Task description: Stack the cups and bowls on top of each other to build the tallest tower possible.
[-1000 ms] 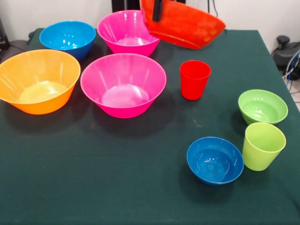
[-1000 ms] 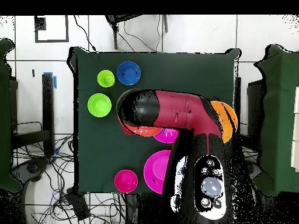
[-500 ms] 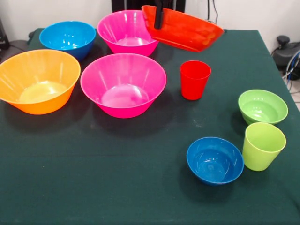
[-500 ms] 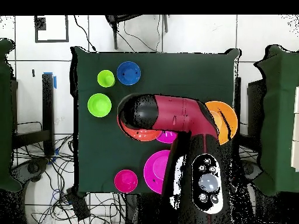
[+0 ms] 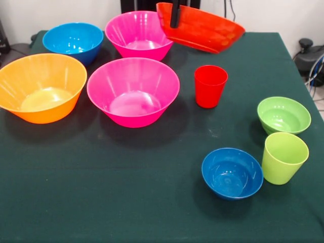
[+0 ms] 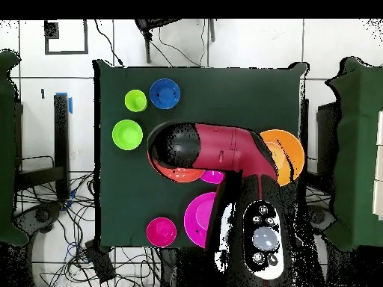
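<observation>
The wide red-orange bowl [image 5: 202,30] hangs tilted in the air at the table's far side, with my gripper [image 5: 174,23] shut on its rim. A black finger [image 5: 175,12] crosses that rim. Below and in front of it, the red cup [image 5: 210,86] stands upright on the cloth. At the right are the lime-green cup [image 5: 284,157], a small green bowl [image 5: 283,115] and a small blue bowl [image 5: 232,172]. In the overhead view the arm [image 6: 221,146] covers most of the held bowl [image 6: 183,174].
Two big pink bowls [image 5: 133,91] [image 5: 137,34], a yellow-orange bowl [image 5: 41,87] and a mid-sized blue bowl [image 5: 73,41] fill the left half of the dark green table [image 5: 101,192]. Cables lie on the floor around the table [image 6: 45,217].
The held red-orange bowl has shifted slightly to the right and its tilt has changed a little. Everything standing on the table has stayed put.
</observation>
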### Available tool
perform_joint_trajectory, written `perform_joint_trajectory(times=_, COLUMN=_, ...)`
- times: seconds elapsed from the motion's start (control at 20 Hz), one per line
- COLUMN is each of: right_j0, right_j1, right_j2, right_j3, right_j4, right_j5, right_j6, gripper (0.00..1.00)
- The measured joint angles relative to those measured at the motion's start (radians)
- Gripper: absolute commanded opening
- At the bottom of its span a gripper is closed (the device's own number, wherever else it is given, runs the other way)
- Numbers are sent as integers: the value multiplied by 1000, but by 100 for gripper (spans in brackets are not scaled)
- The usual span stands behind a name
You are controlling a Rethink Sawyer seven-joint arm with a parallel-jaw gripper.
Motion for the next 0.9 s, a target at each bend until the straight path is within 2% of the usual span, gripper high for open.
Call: perform_joint_trajectory(times=0.9, right_j0=18, right_j1=-29, right_j2=0, right_j3=2, right_j4=9, right_j5=4, right_j6=0, gripper=0)
